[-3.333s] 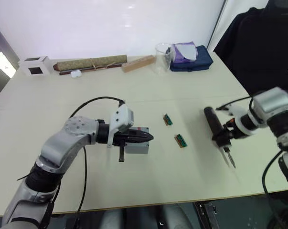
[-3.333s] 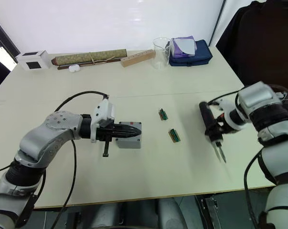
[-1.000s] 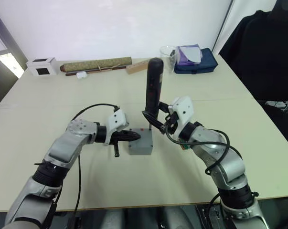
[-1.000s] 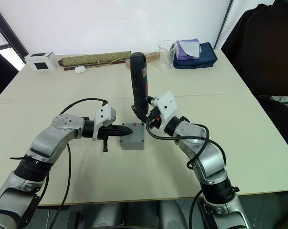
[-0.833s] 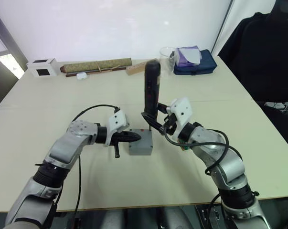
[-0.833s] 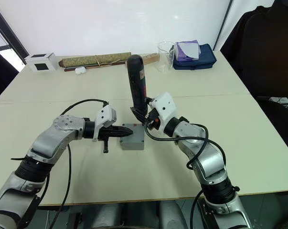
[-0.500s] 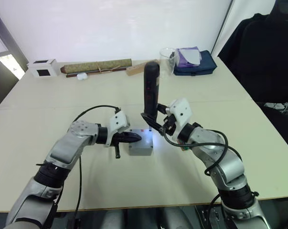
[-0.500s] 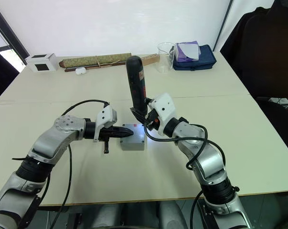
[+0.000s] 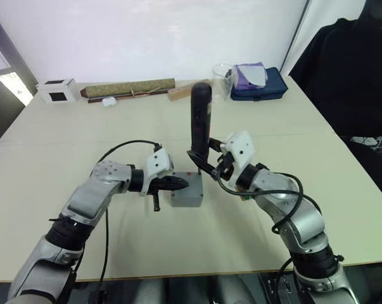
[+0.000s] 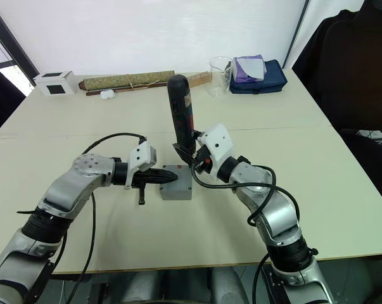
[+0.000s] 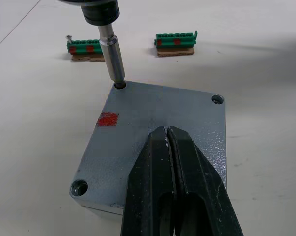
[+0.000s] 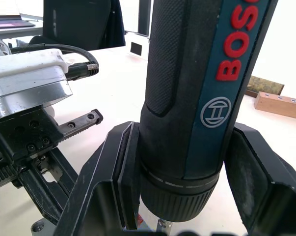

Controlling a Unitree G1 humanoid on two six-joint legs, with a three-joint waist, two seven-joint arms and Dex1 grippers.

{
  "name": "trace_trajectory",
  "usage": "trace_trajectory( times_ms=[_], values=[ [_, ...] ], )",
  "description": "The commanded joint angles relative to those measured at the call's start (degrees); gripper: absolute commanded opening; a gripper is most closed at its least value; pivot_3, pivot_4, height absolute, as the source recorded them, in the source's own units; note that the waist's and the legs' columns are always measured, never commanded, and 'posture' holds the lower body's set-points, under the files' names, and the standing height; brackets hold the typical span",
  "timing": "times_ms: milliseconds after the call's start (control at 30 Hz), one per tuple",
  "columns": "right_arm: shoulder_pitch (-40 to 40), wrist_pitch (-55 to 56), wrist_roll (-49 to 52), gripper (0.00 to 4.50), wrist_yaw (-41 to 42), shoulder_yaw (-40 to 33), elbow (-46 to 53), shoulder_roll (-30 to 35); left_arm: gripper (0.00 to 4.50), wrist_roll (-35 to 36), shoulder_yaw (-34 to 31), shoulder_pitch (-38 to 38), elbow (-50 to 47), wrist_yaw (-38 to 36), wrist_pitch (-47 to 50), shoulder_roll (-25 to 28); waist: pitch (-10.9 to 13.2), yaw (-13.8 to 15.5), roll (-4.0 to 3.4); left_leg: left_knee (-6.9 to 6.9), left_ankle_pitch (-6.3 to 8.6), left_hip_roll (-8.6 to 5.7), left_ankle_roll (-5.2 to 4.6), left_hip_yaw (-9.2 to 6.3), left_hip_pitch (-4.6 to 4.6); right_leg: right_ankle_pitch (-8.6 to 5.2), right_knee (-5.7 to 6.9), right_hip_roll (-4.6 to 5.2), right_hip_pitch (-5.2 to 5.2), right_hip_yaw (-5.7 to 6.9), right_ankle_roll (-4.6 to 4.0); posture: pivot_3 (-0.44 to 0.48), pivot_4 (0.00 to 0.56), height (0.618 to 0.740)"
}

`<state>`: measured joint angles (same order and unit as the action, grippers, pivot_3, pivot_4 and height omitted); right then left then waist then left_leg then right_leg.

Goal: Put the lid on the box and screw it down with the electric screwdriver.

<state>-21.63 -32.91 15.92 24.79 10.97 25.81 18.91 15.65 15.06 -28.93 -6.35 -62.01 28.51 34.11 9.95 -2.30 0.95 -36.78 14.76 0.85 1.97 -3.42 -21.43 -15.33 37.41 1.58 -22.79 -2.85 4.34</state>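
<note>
Screwdriver (image 11: 111, 46) — lowered — onto lid (image 11: 152, 128) corner

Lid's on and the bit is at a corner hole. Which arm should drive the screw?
Right. The right hand already grips the electric screwdriver upright, its bit seated in a corner hole of the lid. The left hand, shut, presses on the lid and is better left steadying the box.
</note>
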Motion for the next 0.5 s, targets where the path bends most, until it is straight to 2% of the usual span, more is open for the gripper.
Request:
trace_trajectory(
  times_ms=[33,200,333,400,500],
  values=[
    [-0.85,-4.37,0.73,2.12,0.09,-0.79,-0.68,0.50,0.00,-0.88,1.32,0.13,0.97,-0.22,0.22,-0.29,0.00,0.01,0.00,0.00,0.00,0.00,0.00,0.00,0.00,-0.09,-0.01,0.00,0.00,0.00,0.14,0.000,0.150,0.740],
    [-7.68,-10.60,4.57,2.12,0.45,-4.67,4.90,1.96,0.00,-0.95,0.79,-0.33,2.79,-0.13,-0.23,-0.88,0.08,0.17,-0.08,0.01,0.00,0.01,0.00,-0.01,-0.07,-0.07,-0.06,0.02,-0.04,0.01,0.11,0.000,0.150,0.740],
    [-16.12,-18.25,11.88,2.12,0.43,-12.51,8.09,4.16,0.00,0.87,-1.07,-0.78,3.01,0.15,1.37,-1.40,0.23,0.24,-0.23,0.00,0.00,-0.02,0.00,0.01,-0.55,0.05,-0.09,0.08,-0.47,0.00,-0.05,0.000,0.150,0.740],
    [-21.86,-22.39,17.88,2.12,-0.94,-19.40,7.21,4.36,0.00,3.77,-3.95,-1.50,4.05,1.26,3.84,-2.64,0.24,0.28,-0.24,-0.13,-0.01,-0.02,0.00,-0.05,-0.98,0.20,-0.03,0.04,-0.85,0.04,0.14,0.000,0.150,0.740],
    [-30.12,-31.14,26.23,2.12,-5.89,-31.47,3.11,4.96,0.00,9.14,-9.46,-2.78,4.97,2.49,7.44,-4.53,0.53,0.24,-0.36,-0.11,-0.01,-0.02,0.00,-0.05,-1.02,0.22,-0.03,0.05,-0.89,0.06,0.18,0.000,0.150,0.740]
  ],
)
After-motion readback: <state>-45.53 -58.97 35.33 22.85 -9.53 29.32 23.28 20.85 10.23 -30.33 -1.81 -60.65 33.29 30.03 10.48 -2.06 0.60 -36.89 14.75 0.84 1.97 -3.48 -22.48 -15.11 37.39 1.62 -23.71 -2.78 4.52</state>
